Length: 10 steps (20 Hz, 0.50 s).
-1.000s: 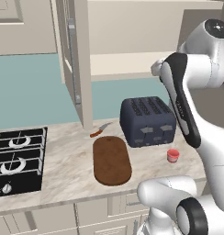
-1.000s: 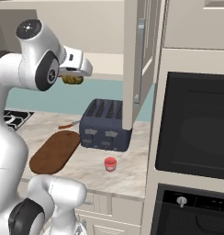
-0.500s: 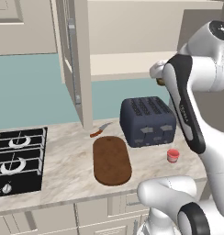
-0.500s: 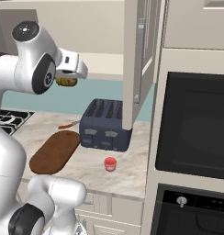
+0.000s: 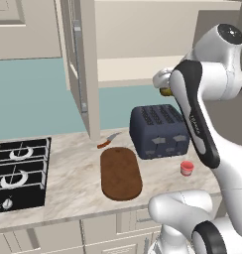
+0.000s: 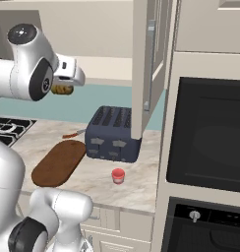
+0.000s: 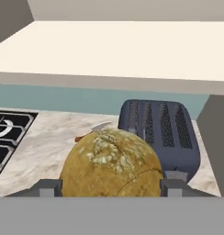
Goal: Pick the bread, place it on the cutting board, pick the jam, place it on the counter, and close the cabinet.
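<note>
I have the gripper (image 7: pixel 111 187) pinching the bread (image 7: pixel 111 163) across its middle, aloft beside the cabinet shelf (image 5: pixel 128 69), above the toaster (image 5: pixel 159 130). It looks light and crushable; I'd squeeze gently toward the cutting board (image 5: pixel 120 173).

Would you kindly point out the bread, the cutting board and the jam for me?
bread (image 7: pixel 111 163): hand view, middle of its cracked crust.
cutting board (image 5: pixel 121 173): left base view, centre of its top face.
jam (image 6: pixel 118 175): right base view, side of the red jar.
</note>
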{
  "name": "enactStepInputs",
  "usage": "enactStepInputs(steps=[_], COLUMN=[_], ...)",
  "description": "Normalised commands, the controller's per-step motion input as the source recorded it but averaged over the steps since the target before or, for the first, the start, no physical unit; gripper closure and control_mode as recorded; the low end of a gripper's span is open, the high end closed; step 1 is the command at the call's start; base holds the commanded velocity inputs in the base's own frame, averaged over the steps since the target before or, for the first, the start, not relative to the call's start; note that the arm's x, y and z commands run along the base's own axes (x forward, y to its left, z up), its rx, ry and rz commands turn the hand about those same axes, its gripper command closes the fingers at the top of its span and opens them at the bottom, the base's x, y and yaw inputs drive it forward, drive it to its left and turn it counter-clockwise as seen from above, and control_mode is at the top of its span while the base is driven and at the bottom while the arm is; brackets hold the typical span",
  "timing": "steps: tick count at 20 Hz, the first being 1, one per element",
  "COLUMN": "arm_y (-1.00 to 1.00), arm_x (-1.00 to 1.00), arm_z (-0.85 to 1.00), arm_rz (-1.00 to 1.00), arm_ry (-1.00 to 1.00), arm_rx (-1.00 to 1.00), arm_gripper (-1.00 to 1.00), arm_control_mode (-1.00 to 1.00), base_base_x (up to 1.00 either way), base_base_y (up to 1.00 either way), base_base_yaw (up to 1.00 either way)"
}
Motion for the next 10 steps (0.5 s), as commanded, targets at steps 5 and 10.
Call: enactStepInputs(steps=[5, 10], arm_y=[0.28, 0.14], arm_x=[-0.05, -0.01], arm_z=[-0.03, -0.02], arm_rz=[0.00, 0.00], arm_ry=[0.10, 0.10], arm_rx=[0.00, 0.01], arm_gripper=[1.00, 1.00], arm_control_mode=[-1.00, -1.00], base_base_x=[0.00, 0.00], base_base_y=[0.00, 0.00], base_base_yaw=[0.00, 0.00])
